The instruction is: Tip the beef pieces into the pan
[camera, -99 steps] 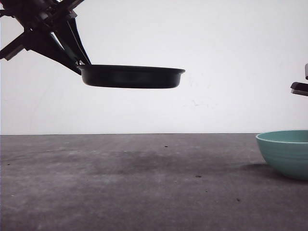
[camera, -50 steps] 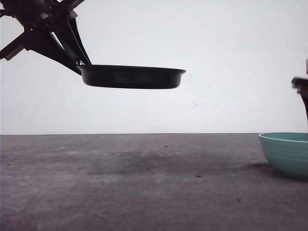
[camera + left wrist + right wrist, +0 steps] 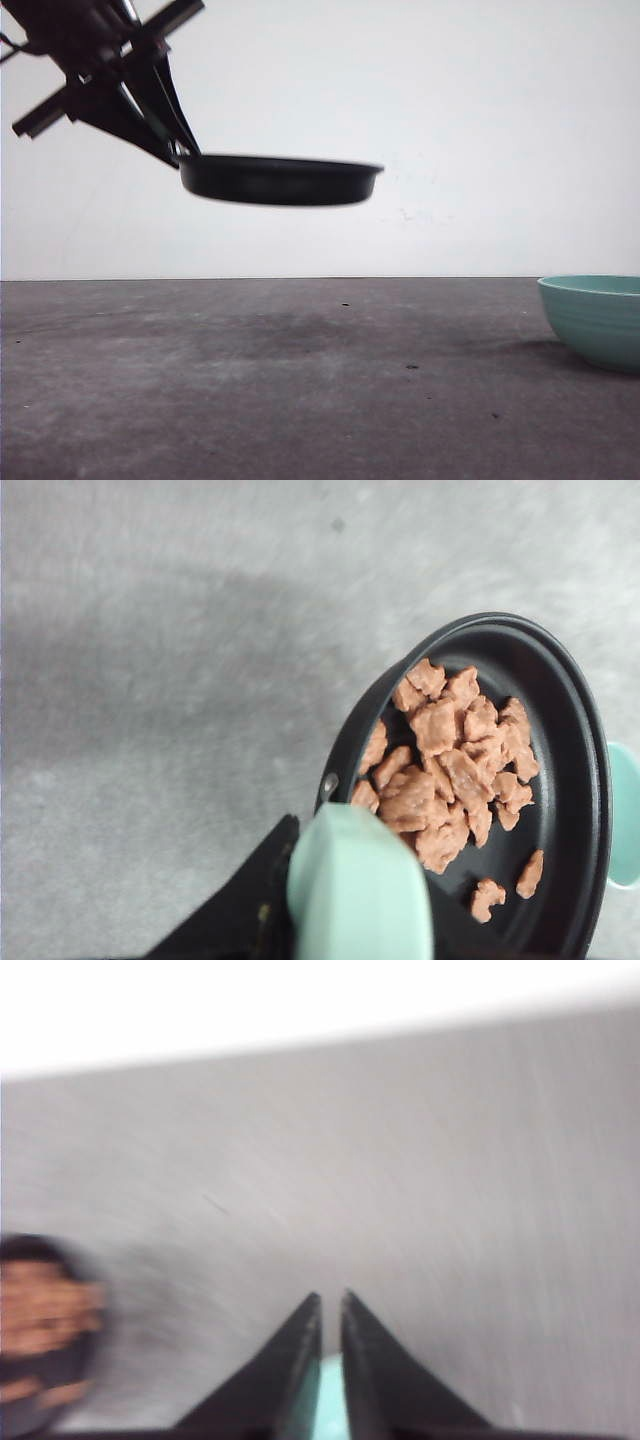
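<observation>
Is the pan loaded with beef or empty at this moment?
Loaded: beef pieces lie heaped inside the pan, which the left pincer holds by its mint handle above the table.

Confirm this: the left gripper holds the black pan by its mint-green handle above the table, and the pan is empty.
Not empty. The left wrist view shows the beef pieces heaped inside the pan. The rest holds: the left gripper holds the pan by its mint-green handle, above the table.

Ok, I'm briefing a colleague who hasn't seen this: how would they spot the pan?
Look above the left of the grey table, where the left gripper holds a vessel in the air. That is the pan: shallow, black, mint-green handle, carrying beef pieces, unlike the deeper teal bowl on the table.
</observation>
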Robot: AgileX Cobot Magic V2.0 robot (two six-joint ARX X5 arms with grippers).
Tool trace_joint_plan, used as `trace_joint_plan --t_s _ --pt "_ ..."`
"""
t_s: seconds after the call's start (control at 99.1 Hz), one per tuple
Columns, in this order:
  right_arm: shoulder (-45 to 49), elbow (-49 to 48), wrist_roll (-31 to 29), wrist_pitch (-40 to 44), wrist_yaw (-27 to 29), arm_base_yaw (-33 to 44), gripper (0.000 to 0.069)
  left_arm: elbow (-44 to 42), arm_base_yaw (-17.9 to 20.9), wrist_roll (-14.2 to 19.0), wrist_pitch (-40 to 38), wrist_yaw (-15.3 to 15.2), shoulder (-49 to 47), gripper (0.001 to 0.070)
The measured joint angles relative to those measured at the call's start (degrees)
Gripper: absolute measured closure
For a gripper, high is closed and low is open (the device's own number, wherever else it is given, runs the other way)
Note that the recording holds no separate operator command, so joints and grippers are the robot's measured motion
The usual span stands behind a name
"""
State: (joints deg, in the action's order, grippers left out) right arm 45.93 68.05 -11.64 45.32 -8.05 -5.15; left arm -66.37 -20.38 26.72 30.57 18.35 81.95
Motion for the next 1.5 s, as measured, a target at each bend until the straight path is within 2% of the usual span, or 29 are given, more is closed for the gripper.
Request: trace_joint_plan --t_s 0.101,0.212,0.353,0.474,0.727,0.888,1.231,1.292,1.423,1.504 --pt "-7.10 0.04 1.38 1.57 2.78 -1.64 0.0683 0.00 0.00 -0.07 -1.18 0.00 2.34 0.0658" --pt "-13.55 0.20 1.90 7.26 6.38 -2.01 0.0684 0.00 0.00 -0.20 -2.60 0.02 4.52 0.0658" --pt "-16.98 0.20 3.04 17.31 11.37 -2.01 0.0684 0.00 -0.02 -0.22 -4.31 0.04 7.19 0.0658" --pt "-17.86 -0.09 3.61 22.64 12.66 -2.01 0.0684 0.00 -0.17 -0.20 -5.01 0.04 9.77 0.0658" --pt "-17.84 -0.33 3.34 19.80 12.59 -2.01 0.0684 0.00 -1.14 -0.39 -5.51 0.09 14.84 0.0658" --pt "-17.84 -0.33 2.40 19.58 12.59 -2.01 0.0684 0.00 -1.22 -0.33 -4.15 1.16 18.32 0.0659" --pt "-17.84 -0.33 2.27 19.58 12.59 -2.01 0.0684 -0.20 -1.88 -0.33 -4.26 2.58 18.62 0.0654" --pt "-17.84 -0.33 2.25 19.58 12.59 -2.01 0.0684 -0.20 -1.88 -0.15 -4.17 2.64 18.62 0.0594" --pt "-17.84 -0.33 2.23 19.58 12.59 -2.03 0.0684 -0.22 -1.88 -0.15 -4.22 2.80 18.62 0.0290" --pt "-17.84 -0.33 2.25 19.58 12.59 -2.03 0.0684 -0.22 -1.88 -0.15 -4.20 2.86 18.62 0.0164"
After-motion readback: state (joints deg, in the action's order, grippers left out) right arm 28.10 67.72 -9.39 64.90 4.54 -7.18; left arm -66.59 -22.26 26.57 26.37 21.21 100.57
